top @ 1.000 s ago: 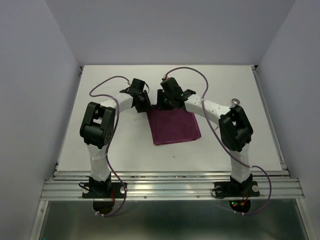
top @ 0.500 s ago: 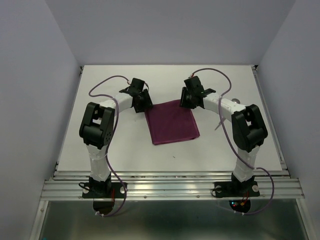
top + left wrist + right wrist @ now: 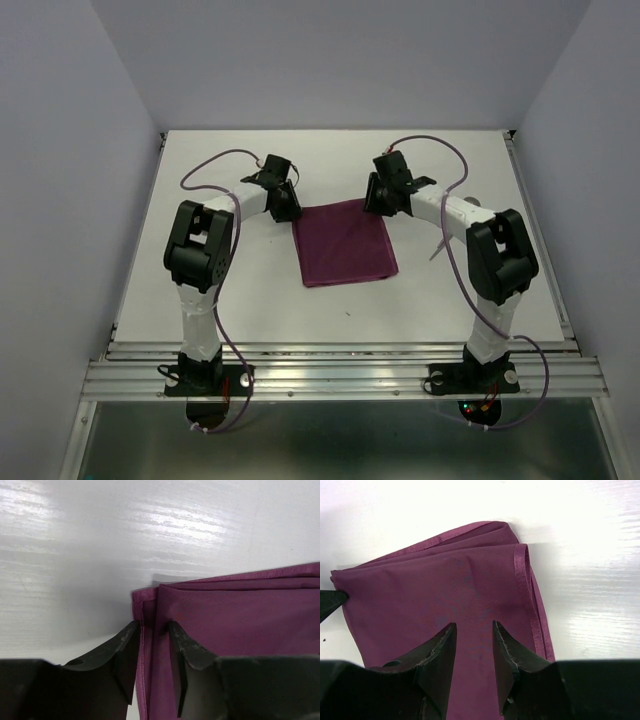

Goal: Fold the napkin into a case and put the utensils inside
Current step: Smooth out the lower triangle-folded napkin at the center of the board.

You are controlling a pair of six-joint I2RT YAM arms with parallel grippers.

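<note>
Folded napkin (image 3: 345,243) lies flat; left gripper (image 3: 152,628) at its 10 o'clock corner, right gripper (image 3: 473,627) at 1 o'clock, both with fingers narrowly parted.

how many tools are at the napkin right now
2. The left tool is at the far-left corner of the napkin, one finger on each side of its edge. The right tool is over the far-right corner, open. None seems hidden.

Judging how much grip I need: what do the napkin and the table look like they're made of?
Napkin: thin woven cloth, plum, slight satin sheen along the stitched hem; probably polyester or cotton blend, can't tell. Table: hard, smooth white board, glossy with faint streaked reflections; likely laminate or painted.
</note>
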